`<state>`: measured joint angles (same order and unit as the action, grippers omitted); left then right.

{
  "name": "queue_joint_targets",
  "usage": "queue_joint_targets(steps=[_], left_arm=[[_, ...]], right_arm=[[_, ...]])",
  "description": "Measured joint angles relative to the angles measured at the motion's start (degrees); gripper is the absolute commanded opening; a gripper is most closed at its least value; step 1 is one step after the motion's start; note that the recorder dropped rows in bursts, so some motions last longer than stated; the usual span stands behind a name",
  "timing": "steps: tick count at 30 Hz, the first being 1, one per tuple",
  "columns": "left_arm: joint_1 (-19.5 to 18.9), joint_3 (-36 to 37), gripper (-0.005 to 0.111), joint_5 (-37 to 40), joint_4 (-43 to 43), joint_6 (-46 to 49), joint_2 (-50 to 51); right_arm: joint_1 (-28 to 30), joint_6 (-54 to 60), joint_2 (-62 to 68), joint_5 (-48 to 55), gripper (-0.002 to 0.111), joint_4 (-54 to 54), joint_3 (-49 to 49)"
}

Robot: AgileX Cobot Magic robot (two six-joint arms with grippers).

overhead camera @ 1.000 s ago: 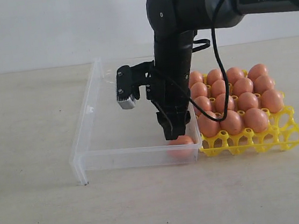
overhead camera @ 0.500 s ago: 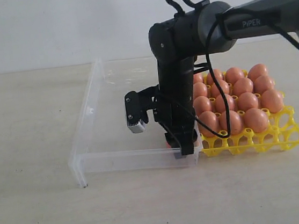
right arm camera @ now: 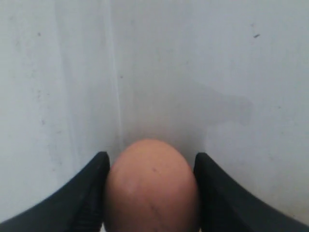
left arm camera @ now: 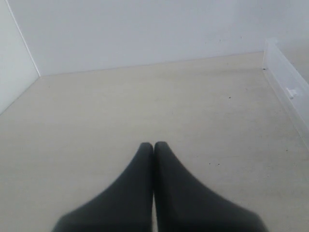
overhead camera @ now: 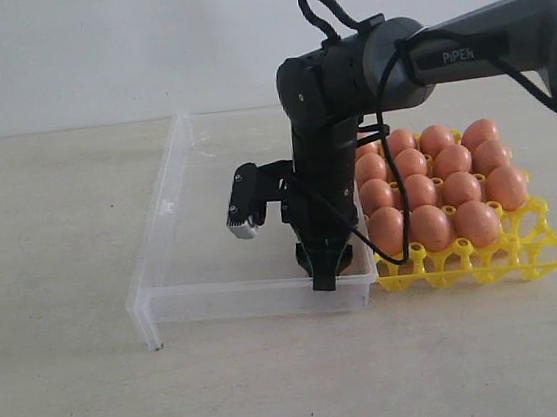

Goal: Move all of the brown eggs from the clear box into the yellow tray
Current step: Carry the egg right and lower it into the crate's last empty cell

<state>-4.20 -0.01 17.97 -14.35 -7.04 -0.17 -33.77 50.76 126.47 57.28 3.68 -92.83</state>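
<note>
One brown egg lies on the floor of the clear box, in its near corner beside the yellow tray. My right gripper points down into that corner, a black finger pressed against each side of the egg. In the exterior view the right gripper hides this egg. Several brown eggs fill the tray's cups. My left gripper is shut and empty above bare table, outside the exterior view.
The tray stands right against the box's right end. The box's near wall is just in front of the right gripper. One long wall of the box shows at the edge of the left wrist view.
The right arm has come down into the box's corner, and its fingers have dropped around the egg, which the exterior view no longer shows. The jaws have narrowed slightly.
</note>
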Motion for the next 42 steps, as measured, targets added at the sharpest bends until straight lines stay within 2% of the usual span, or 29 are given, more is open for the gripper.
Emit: queue_joint_targets(steps=[2, 5, 10, 14, 19, 22, 25, 28, 31, 33, 36, 40, 42], left_arm=[[0.0, 0.0, -0.004, 0.0, 0.0, 0.0, 0.0], [0.0, 0.0, -0.004, 0.0, 0.0, 0.0, 0.0], [0.0, 0.0, -0.004, 0.0, 0.0, 0.0, 0.0], [0.0, 0.0, -0.004, 0.0, 0.0, 0.0, 0.0], [0.0, 0.0, -0.004, 0.0, 0.0, 0.0, 0.0], [0.0, 0.0, -0.004, 0.0, 0.0, 0.0, 0.0], [0.0, 0.0, -0.004, 0.0, 0.0, 0.0, 0.0], [0.0, 0.0, -0.004, 0.0, 0.0, 0.0, 0.0], [0.0, 0.0, -0.004, 0.0, 0.0, 0.0, 0.0], [0.0, 0.0, -0.004, 0.0, 0.0, 0.0, 0.0], [0.0, 0.0, -0.004, 0.0, 0.0, 0.0, 0.0], [0.0, 0.0, -0.004, 0.0, 0.0, 0.0, 0.0], [0.0, 0.0, -0.004, 0.0, 0.0, 0.0, 0.0]], right_arm=[[0.0, -3.0, 0.0, -1.9, 0.000, 0.0, 0.0], [0.0, -13.4, -1.0, -6.4, 0.000, -0.1, 0.2], [0.0, -36.2, -5.2, -15.5, 0.000, -0.3, 0.2], [0.0, -43.6, -10.2, -26.7, 0.000, 0.7, 3.0], [0.3, -45.5, -20.5, -42.9, 0.000, 0.8, 16.3], [2.0, -45.6, -28.1, -58.2, 0.000, 0.7, 30.7], [6.2, -45.7, -35.3, -76.4, 0.000, 0.7, 46.2], [12.9, -46.7, -38.6, -96.6, 0.000, 6.8, 60.4], [21.0, -54.6, -38.8, -109.3, 0.000, 15.2, 67.5], [27.9, -61.7, -38.8, -112.1, 0.000, 14.3, 68.6], [40.4, -75.5, -37.6, -113.8, 0.000, -4.7, 66.5], [53.0, -97.5, -32.9, -118.1, 0.000, -46.7, 56.3], [56.2, -108.9, -31.0, -121.2, 0.000, -64.8, 51.8]])
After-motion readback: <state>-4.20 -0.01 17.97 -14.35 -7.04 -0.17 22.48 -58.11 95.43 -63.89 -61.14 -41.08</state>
